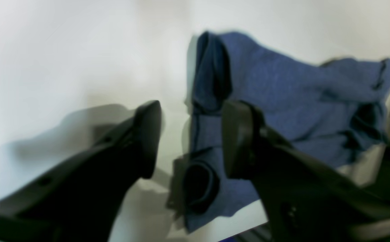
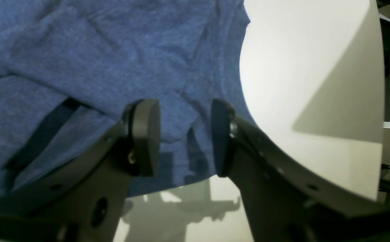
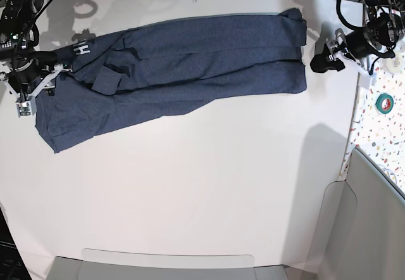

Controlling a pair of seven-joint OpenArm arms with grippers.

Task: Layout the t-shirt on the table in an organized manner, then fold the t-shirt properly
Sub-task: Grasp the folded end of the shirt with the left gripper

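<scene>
A: Base view: found the t-shirt stretched across the upper half of the table, long axis running left to right, tilted slightly down toward the left edge of the frame.

B: Noted white lettering at the upper left, so likely the chest end there; rumpled folds at the upper right. Which end was the hem, impossible to tell.

A: Judged as partly laid out only. Drawn long, but doubled over itself, creased, one flap bunched near the left. No proper fold begun.

B: Left gripper, at the upper right of the base view: jaws apart, just beside the cloth's edge, nothing between them in its wrist view.

A: Right gripper, at the left edge: jaws parted too, poised over the fabric, clamping nothing visible.

B: Still to do, seemingly: flattening, squaring sleeves, then folding.
</scene>
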